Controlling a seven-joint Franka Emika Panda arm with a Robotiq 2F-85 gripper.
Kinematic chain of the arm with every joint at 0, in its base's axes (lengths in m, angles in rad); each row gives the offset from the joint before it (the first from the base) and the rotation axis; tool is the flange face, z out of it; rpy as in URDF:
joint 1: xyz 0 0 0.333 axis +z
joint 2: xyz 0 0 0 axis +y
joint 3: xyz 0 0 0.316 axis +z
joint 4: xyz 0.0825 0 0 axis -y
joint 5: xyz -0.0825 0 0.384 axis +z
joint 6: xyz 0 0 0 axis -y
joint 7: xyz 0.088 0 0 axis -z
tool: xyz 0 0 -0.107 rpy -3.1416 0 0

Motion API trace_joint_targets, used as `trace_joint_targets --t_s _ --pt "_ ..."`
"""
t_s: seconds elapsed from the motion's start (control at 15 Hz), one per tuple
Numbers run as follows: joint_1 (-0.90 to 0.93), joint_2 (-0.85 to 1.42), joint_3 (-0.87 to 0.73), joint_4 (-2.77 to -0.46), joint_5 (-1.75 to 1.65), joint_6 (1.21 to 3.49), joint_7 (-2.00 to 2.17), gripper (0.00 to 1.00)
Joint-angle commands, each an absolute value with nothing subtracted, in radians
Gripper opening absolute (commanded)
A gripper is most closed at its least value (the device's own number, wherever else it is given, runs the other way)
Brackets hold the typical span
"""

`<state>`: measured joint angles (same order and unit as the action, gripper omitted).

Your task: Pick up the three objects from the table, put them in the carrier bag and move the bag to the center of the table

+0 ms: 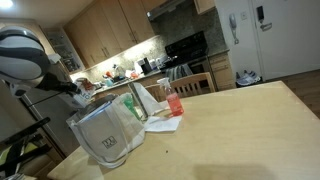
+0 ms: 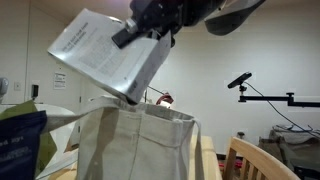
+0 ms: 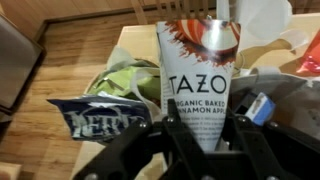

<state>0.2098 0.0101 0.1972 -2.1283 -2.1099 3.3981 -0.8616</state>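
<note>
The table (image 1: 240, 130) lies well below the pincer, a broad, bare wooden top. Directly under the pincer stands the carrier bag (image 2: 135, 145), its mouth gaping upward. It looks like canvas cloth and stands upright, holding its shape, and I judge it is best lifted by its handles. Its inside is partly hidden behind the carton, and though I can see that it already holds something like packets, I cannot tell what else it holds. The pincer (image 3: 198, 135) is partly closed, its jaws clamped on one end of the flat TAZO carton (image 2: 105, 55), which hangs tilted below it with its lowest corner dipping into the bag's mouth. The carton seems light and stiff with slick printed faces. A grip across its thin sides near one end, as now, should serve, though too hard a squeeze could crush it. Below the pincer, to one side of the carton, sits a dark blue packet (image 3: 100, 115), apparently sticking out of the bag. A pink-red bottle (image 1: 175, 97) stands further off.
</note>
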Motion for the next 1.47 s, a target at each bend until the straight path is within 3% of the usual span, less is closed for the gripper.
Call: trace_joint_targets --t_s 0.0,0.33,1.33,1.4 --pt "0.198 0.033 0.199 -2.066 -1.988 3.483 -0.871 0.15" --pt "0.171 -0.004 0.173 -2.129 -1.885 3.46 -0.937 0.15" --pt "0.125 -0.008 0.124 -2.341 -2.136 3.287 -0.923 0.15" --pt "0.121 0.004 0.121 -2.347 -2.137 3.286 -0.923 0.22"
